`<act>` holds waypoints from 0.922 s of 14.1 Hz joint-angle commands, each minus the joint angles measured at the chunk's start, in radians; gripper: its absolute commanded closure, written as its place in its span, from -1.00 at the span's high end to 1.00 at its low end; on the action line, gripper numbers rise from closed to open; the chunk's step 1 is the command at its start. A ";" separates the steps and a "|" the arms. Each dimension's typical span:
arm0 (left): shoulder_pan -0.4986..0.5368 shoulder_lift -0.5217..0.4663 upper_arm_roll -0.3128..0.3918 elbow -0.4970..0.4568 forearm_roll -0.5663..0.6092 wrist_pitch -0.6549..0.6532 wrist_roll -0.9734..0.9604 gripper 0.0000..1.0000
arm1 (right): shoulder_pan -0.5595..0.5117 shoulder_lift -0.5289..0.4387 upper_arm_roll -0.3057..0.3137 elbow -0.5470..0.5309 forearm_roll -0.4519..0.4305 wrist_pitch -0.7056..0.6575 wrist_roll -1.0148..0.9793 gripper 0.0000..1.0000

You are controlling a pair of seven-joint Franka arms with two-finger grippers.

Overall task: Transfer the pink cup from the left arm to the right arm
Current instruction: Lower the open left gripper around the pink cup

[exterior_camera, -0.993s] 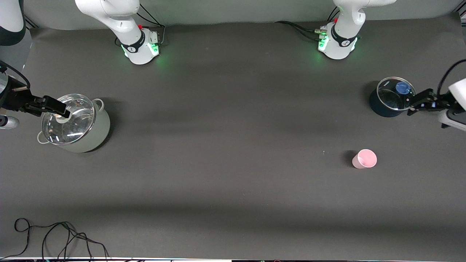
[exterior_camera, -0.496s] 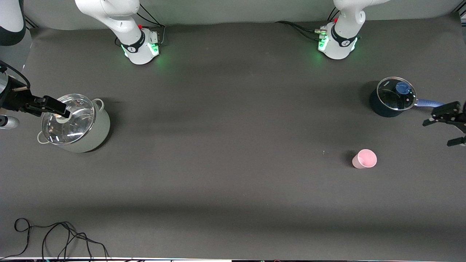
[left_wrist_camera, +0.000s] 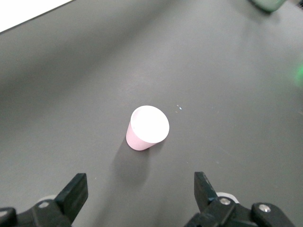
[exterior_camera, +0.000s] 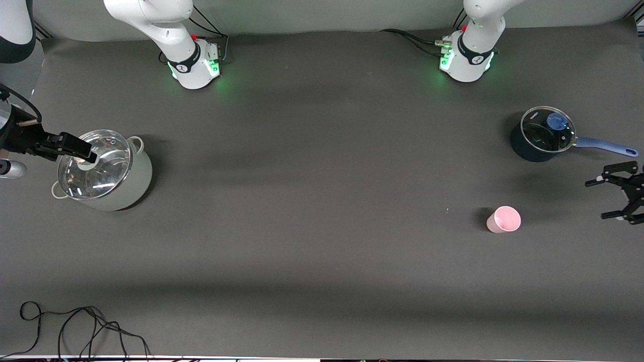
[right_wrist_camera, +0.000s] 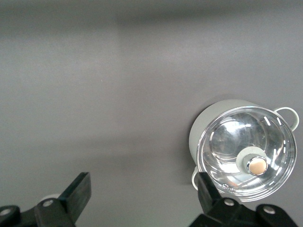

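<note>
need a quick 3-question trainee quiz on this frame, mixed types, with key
1. True or false: the pink cup stands upright on the table, held by neither arm.
2. Which end effector is closer to the cup? A) left end effector B) right end effector
3. Fill in: the right end effector hangs over the glass lid of the pale ____.

Key: 1 true. 2 A; it is open, above the table toward the left arm's end, near the blue saucepan. 3 pot.
</note>
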 commanded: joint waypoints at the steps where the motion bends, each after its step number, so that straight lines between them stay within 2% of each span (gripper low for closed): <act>1: 0.027 0.055 -0.011 0.008 -0.056 -0.029 0.136 1.00 | 0.002 0.011 -0.003 0.024 0.011 -0.009 -0.007 1.00; 4: 0.049 0.127 -0.014 -0.010 -0.163 -0.037 0.299 1.00 | 0.002 0.011 -0.003 0.024 0.011 -0.011 -0.007 1.00; 9: 0.032 0.193 -0.014 -0.135 -0.346 0.069 0.612 0.99 | 0.002 0.011 -0.003 0.024 0.013 -0.009 0.000 1.00; 13: 0.029 0.270 -0.017 -0.159 -0.473 0.096 0.816 0.99 | 0.002 0.011 -0.003 0.024 0.013 -0.011 0.000 1.00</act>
